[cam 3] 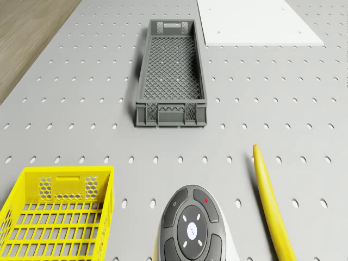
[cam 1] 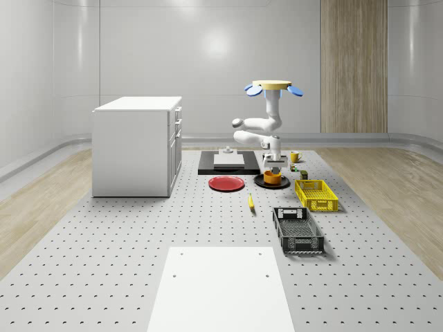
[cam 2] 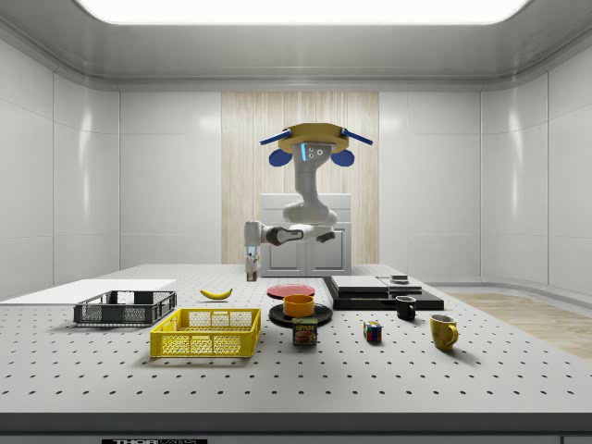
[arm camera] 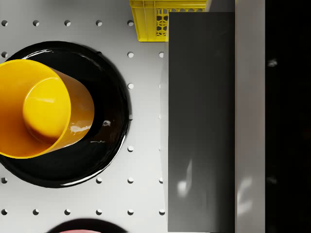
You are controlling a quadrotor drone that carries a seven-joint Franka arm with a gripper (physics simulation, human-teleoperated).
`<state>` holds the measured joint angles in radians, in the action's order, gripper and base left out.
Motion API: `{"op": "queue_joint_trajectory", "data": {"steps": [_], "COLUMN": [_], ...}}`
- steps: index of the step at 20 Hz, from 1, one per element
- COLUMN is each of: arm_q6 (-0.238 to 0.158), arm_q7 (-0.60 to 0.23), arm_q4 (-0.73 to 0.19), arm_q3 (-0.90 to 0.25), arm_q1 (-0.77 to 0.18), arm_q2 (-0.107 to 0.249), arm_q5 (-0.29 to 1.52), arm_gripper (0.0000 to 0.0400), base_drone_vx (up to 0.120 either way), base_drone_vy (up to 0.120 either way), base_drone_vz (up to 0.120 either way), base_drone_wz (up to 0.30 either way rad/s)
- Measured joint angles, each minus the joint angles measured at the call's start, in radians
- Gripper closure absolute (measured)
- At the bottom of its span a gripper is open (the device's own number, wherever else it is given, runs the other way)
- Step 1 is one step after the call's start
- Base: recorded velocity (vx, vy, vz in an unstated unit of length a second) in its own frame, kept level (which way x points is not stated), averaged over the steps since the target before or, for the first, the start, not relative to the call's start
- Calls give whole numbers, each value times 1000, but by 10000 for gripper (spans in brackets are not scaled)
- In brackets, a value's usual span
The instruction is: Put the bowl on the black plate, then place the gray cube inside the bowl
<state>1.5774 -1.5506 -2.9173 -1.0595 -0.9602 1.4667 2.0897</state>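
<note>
Your wrist view shows the orange bowl [arm camera: 36,109] seated on the black plate [arm camera: 104,145]. The side view shows the drone [cam 2: 315,143] hovering above that plate, arm bent downward. Gripper [cam 1: 275,164] off to one side of the bowl; grip state unclear.

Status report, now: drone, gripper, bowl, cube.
Drone hovering above the table; gripper off to one side of the orange bowl. Bowl sits upright on the round black plate. Gray cube not identified. Nothing blocking the bowl.
</note>
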Motion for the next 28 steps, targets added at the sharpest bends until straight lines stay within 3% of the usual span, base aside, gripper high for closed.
{"op": "queue_joint_trajectory", "data": {"steps": [20, 28], "arm_q6": [0, -1], "arm_q7": [0, 0], "arm_q4": [0, 0], "arm_q3": [0, 0], "arm_q1": [0, 0], "arm_q2": [-1, -1], "arm_q5": [0, 0], "arm_gripper": [150, 150], "base_drone_vx": [-120, -120], "base_drone_vy": [0, 0], "base_drone_vz": [0, -110], "base_drone_wz": [0, 0]}}
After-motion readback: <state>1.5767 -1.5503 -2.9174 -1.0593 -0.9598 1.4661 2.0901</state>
